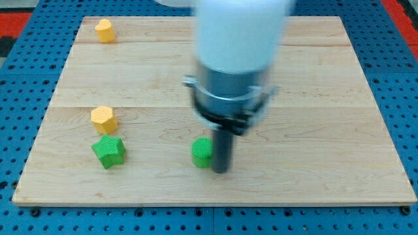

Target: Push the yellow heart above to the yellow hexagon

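Approach step: my tip (221, 171) is placed beside the green block (202, 152), nothing held; the yellow heart (104, 30) must be reached next, well apart from the yellow hexagon (104, 119).

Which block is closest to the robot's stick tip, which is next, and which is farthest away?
Measured from my tip:
1. Green round block, right beside it on the view's left.
2. Green star, farther toward the view's left.
3. Yellow hexagon, just above the star.
4. Yellow block, at the view's top left corner.

Yellow heart (104, 30): upright at the board's top-left corner. Yellow hexagon (104, 119): lower left (well apart from the heart, directly below it).
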{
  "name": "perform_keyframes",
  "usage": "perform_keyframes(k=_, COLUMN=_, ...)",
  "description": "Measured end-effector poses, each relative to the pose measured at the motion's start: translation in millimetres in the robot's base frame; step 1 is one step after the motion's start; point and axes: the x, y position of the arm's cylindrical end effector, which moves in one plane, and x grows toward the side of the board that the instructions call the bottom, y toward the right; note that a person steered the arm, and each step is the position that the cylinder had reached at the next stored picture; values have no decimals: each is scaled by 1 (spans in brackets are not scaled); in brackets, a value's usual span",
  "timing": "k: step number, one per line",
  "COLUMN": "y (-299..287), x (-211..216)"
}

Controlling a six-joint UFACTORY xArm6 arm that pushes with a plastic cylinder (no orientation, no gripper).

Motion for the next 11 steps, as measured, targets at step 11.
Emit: perform_keyframes(k=11, y=-180, x=-290)
